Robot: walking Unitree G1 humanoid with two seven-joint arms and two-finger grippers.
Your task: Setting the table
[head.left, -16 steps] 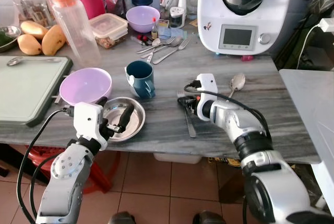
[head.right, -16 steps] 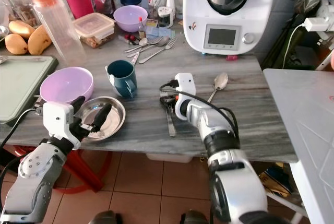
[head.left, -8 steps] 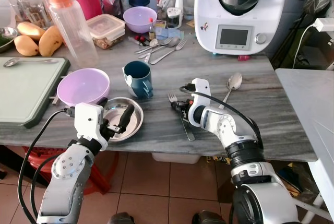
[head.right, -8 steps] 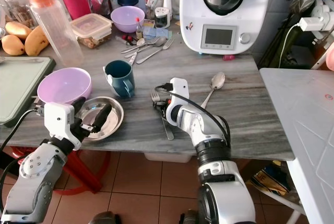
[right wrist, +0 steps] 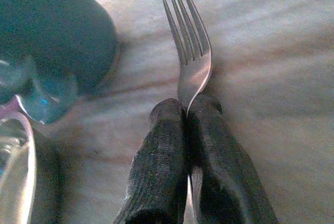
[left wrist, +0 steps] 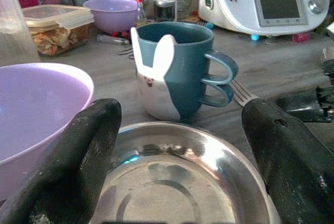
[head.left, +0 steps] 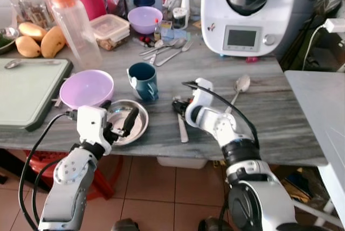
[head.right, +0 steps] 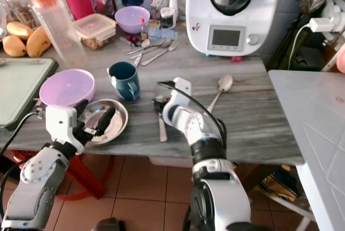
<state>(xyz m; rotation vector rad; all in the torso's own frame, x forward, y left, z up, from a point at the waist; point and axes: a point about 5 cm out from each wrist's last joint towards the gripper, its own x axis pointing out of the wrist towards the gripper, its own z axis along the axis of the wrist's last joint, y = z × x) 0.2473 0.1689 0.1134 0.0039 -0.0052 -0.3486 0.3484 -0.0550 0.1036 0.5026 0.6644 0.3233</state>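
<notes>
My right gripper (head.left: 180, 107) is shut on a steel fork (head.left: 182, 127) that lies on the grey marble table (head.left: 269, 118), just right of the teal mug (head.left: 144, 80). In the right wrist view the fingers (right wrist: 162, 166) pinch the fork (right wrist: 190, 57) at its neck, tines pointing away. My left gripper (head.left: 119, 109) is open above the steel plate (head.left: 139, 128) near the table's front edge. The left wrist view has the plate (left wrist: 177, 182) below the fingers (left wrist: 83, 156), with the mug (left wrist: 177, 72) beyond it. A large purple bowl (head.left: 86, 88) touches the plate's left side. A spoon (head.left: 241, 86) lies further right.
A green cutting board (head.left: 27, 91) with a spoon lies at the left. Behind stand a clear bottle (head.left: 75, 23), mangoes (head.left: 40, 42), a small purple bowl (head.left: 144, 18), loose cutlery (head.left: 164, 50) and a white kitchen machine (head.left: 245, 13). A white table (head.left: 323, 112) stands at the right.
My right gripper has slid the fork left, closer to the mug and plate, and the handle has swung toward the table's front. The left gripper has stayed above the plate.
</notes>
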